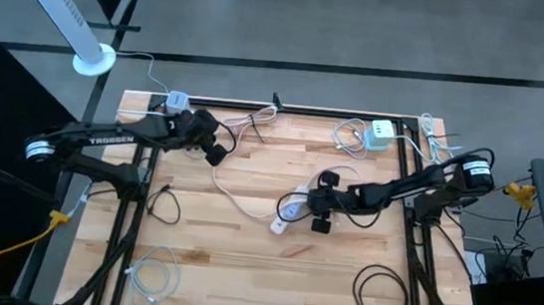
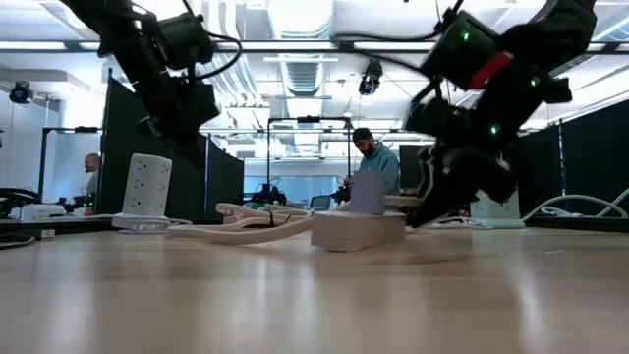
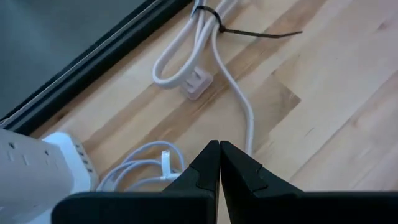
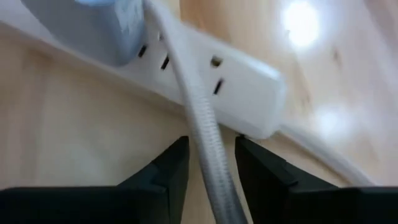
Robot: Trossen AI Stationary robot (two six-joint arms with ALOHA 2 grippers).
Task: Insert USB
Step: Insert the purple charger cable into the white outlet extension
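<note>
The right hand [image 4: 211,165] was seen with its 2 fingers narrowly apart around a white cable [image 4: 202,134], just beside the power strip [image 4: 236,87] mid-worktop [image 1: 241,270], apparently to guide the plug, while the left hand [image 3: 219,163] was held closed, idle.

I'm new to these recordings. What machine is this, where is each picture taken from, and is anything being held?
Two dark robot arms work at a wooden table. One picture looks down from above, one looks level across the tabletop, and two come from cameras on the arms' wrists. On the table lie a white power strip with an adapter plugged in, plus loose cables. The right claw straddles a white cable beside the strip, its fingers close on either side. The left claw is shut and empty near the back edge.
</note>
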